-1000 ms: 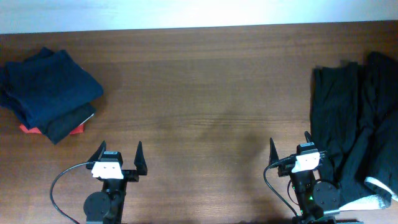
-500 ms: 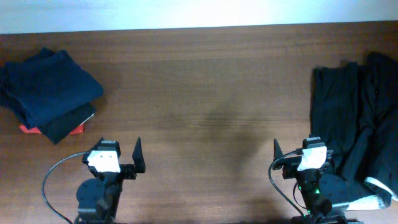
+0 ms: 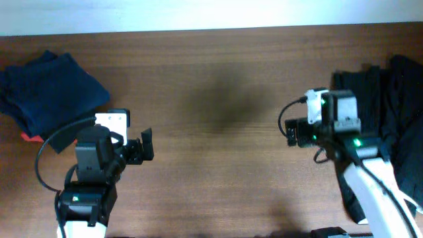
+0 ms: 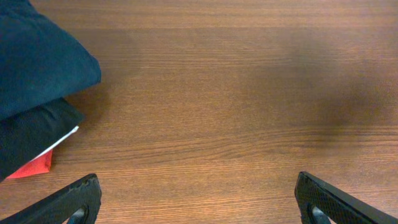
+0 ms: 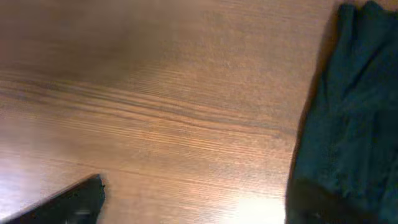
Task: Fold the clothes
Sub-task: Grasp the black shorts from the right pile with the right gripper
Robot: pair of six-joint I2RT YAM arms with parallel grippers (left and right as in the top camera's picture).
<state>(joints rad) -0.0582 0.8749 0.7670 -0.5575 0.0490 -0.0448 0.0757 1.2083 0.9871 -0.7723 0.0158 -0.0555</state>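
Logged on wooden table (image 3: 218, 79), two lots and two grippers.

1. Found black clothes (image 3: 373, 99) at the table's right edge: unfolded, rumpled, spread in long creased lengths running from the far side toward the near side. Seen in the right wrist view as dark cloth along the right of the frame.

2. Found folded stack at the far left: navy garment (image 4: 37, 56) on top, black garment (image 4: 31, 134) beneath it, red item (image 4: 34, 167) showing at the bottom corner. Sat well apart from the black clothes.

3. Noted left gripper (image 4: 198, 200) over bare wood, just right of the folded stack; fingers (image 4: 71, 200) spread wide, nothing between them.

4. Noted right gripper (image 5: 193, 205) over bare wood beside the left edge of the black clothes; fingers parted, nothing held. Its outer finger was not touching the cloth, the gripper being well above it.
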